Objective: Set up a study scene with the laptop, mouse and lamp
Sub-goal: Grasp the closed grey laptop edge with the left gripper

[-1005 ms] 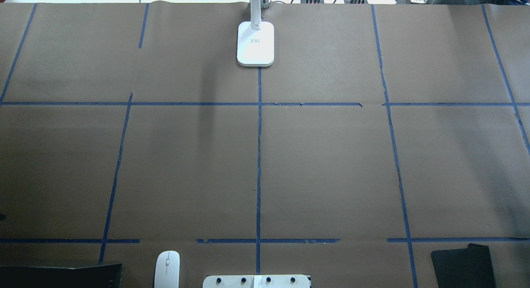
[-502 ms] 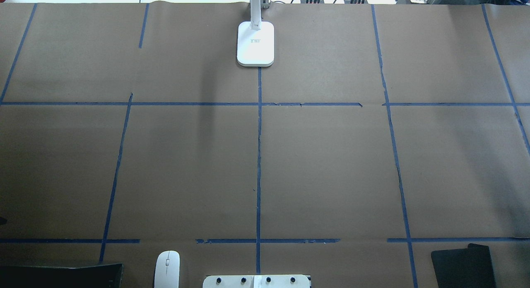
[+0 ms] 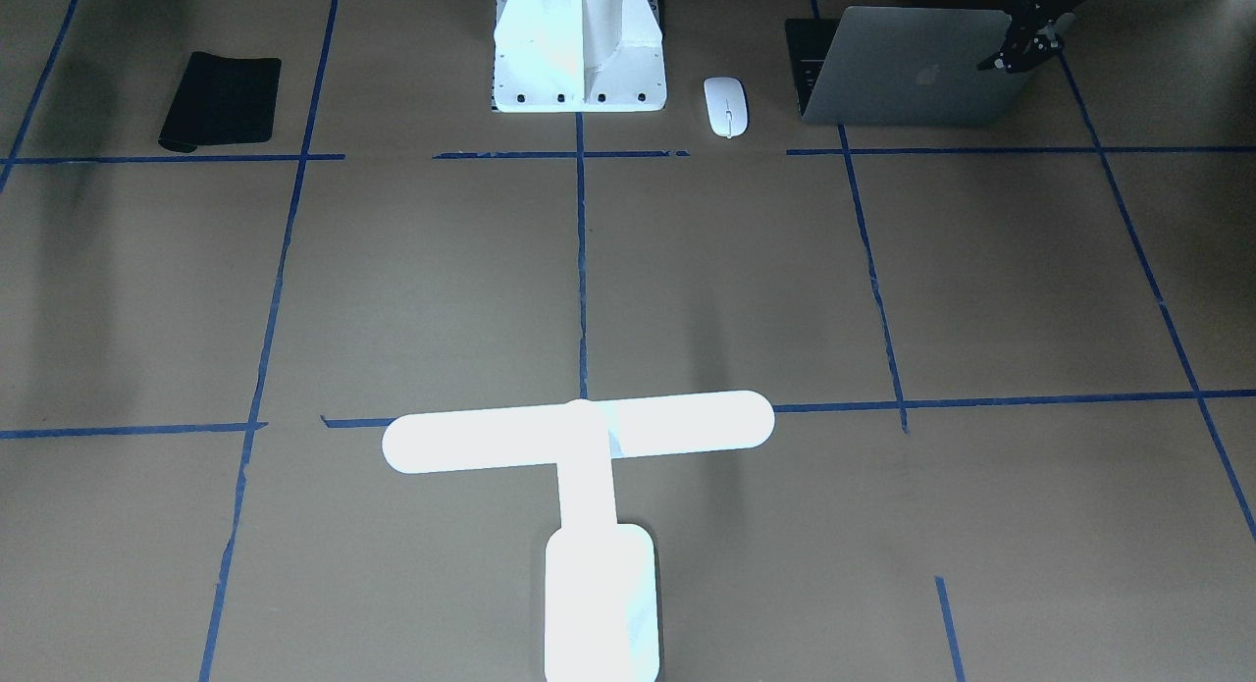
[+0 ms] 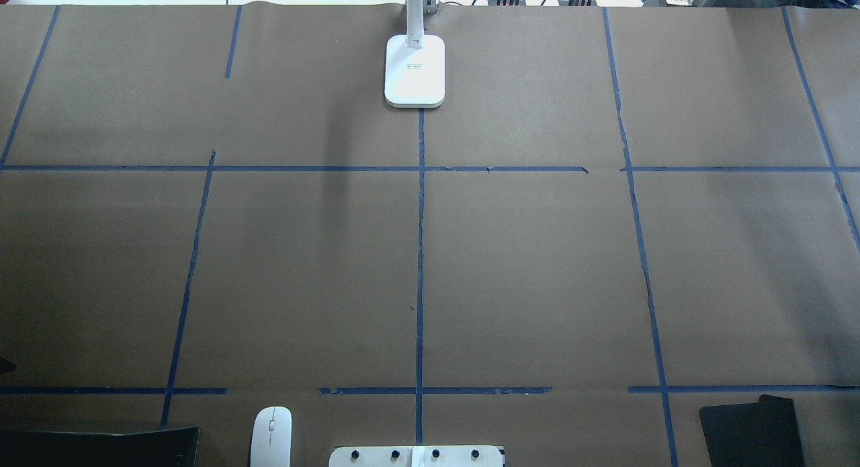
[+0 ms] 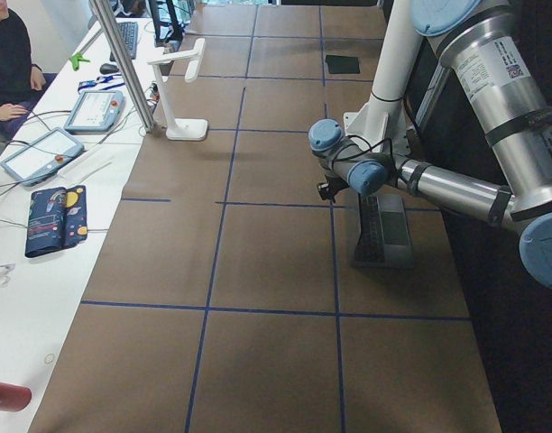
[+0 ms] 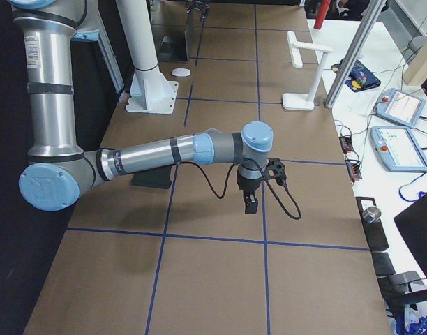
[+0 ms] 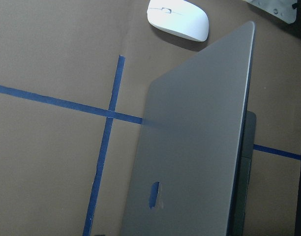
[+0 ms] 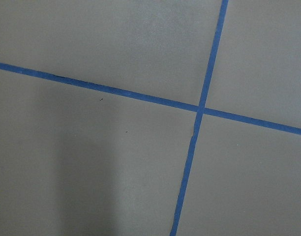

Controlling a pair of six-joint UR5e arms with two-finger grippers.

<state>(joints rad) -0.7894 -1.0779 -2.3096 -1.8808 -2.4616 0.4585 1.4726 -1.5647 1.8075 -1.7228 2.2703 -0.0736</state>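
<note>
The laptop [image 3: 913, 69] stands open at the robot's near-left table edge, its grey lid with the apple logo facing the table; it also shows in the left wrist view [image 7: 199, 147]. The white mouse [image 3: 726, 106] lies between the laptop and the pedestal, also seen overhead [image 4: 271, 437]. The white T-shaped lamp [image 3: 589, 437] stands at the far middle, its base [image 4: 414, 70] on the centre line. My left gripper [image 3: 1020, 46] hovers by the lid's outer corner; I cannot tell its jaws. My right gripper [image 6: 250, 204] points down over bare table, apart from everything; whether its jaws are open is unclear.
A black mouse pad [image 3: 221, 98] lies at the near right of the table [image 4: 537, 265]. The white robot pedestal [image 3: 579, 54] stands at the near middle. A metal post [image 5: 123, 63], control tablets [image 6: 400, 108] and cables lie past the far edge.
A small dark shape at the overhead view's left edge has slid slightly toward the near side. Lamp, mouse and mouse pad have not moved.
</note>
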